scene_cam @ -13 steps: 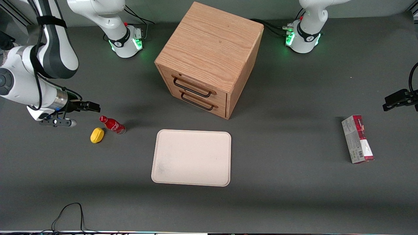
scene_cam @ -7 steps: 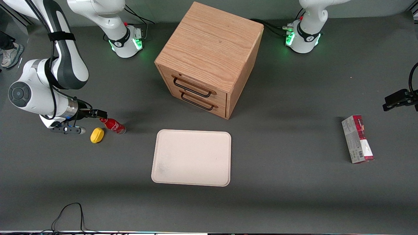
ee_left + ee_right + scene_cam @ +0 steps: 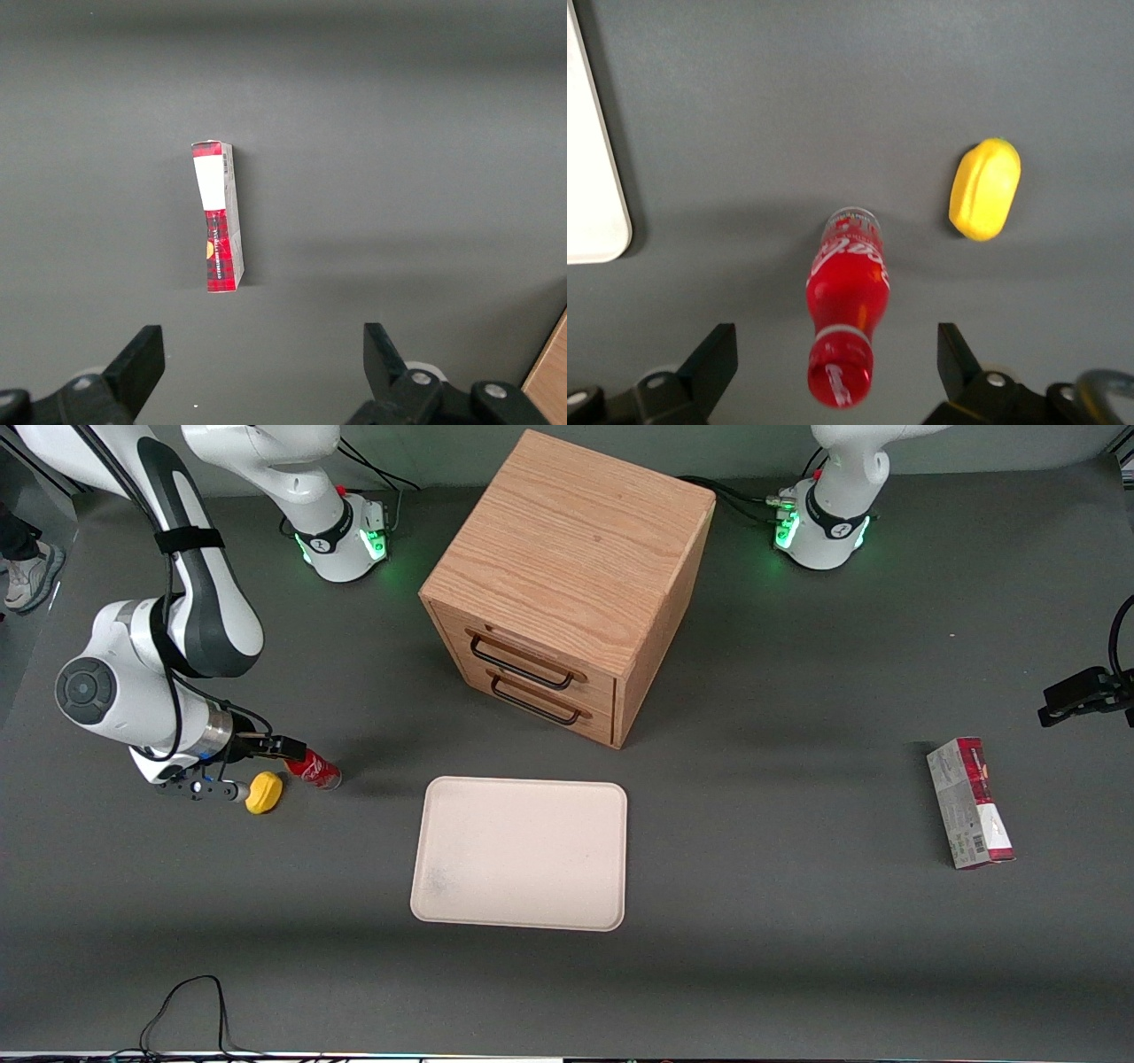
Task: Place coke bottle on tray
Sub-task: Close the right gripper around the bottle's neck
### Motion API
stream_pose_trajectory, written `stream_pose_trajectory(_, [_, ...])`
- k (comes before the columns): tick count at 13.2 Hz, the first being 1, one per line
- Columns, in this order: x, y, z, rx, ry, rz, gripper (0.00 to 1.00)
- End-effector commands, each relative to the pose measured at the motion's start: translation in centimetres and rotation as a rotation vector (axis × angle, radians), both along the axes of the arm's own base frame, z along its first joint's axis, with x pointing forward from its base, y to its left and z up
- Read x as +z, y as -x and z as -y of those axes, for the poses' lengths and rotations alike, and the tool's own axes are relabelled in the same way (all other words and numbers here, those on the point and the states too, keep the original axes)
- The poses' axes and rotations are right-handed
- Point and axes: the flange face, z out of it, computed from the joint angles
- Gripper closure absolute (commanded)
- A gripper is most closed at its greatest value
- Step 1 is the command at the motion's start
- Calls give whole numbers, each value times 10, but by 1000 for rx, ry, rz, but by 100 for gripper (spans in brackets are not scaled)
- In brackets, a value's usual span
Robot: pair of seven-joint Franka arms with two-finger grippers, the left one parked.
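One gripper, jaws wide, straddles the small red coke bottle lying on the bench; centre before closing, avoid yellow lemon-shaped object.

White script runs along the coke bottle, though its letters cannot be made out. The carton carries a barcode and small print, too fine to read.

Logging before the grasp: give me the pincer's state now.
Pincer: open, one finger on each side of the bottle's cap end, holding nothing.
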Motion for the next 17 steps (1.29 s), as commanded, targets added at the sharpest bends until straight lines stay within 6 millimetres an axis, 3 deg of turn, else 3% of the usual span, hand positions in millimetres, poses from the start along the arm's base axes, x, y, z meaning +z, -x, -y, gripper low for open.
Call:
stream_pose_trajectory(1, [-2,-5,-8,4,5,7,0])
stream_pose_trajectory(6, [-5,-3,-11,21,12,3,3])
stream_pose_trajectory(17, [-10,4,-10,80,49,-17,31])
